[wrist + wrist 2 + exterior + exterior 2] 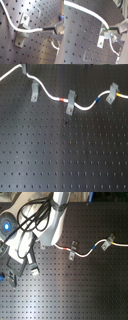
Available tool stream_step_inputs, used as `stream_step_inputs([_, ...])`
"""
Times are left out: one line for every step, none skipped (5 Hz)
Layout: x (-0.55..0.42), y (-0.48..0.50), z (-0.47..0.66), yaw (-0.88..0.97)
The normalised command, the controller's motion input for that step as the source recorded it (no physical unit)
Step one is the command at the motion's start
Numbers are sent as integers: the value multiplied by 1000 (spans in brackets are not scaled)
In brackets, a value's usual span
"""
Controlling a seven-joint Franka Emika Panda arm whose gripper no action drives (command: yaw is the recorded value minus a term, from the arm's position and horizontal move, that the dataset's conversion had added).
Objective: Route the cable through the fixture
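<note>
The white cable [50,94] runs across the black board in the first exterior view, with a red band [60,100], a blue band [96,100] and a yellow band [118,95]. It passes three grey clips. The fixture [34,92] is the nearly upright clip on the first exterior view's left, and the cable crosses its top. In the first wrist view the cable [30,30] lies across the fixture [22,33]. My gripper [47,29] is shut on the cable right beside the fixture. The second wrist view shows the gripper [111,30] and the fixture [102,38] too. In the second exterior view the arm [55,217] hides the fixture.
A middle clip [70,102] and a slanted clip [112,94] hold the cable further along the perforated board [65,154]. In the second exterior view, black robot cables [30,219], a blue-lit device [6,226] and black hardware [15,272] stand at the second exterior view's left.
</note>
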Motion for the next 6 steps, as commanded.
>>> stream_step_inputs([-101, 77, 293, 403])
stream_step_inputs([-3, 91, 256, 323])
stream_step_inputs([40, 100, 220, 297])
stream_step_inputs([67, 71, 245, 263])
stream_step_inputs([66, 59, 335, 237])
stream_step_inputs([11, 6, 388, 171])
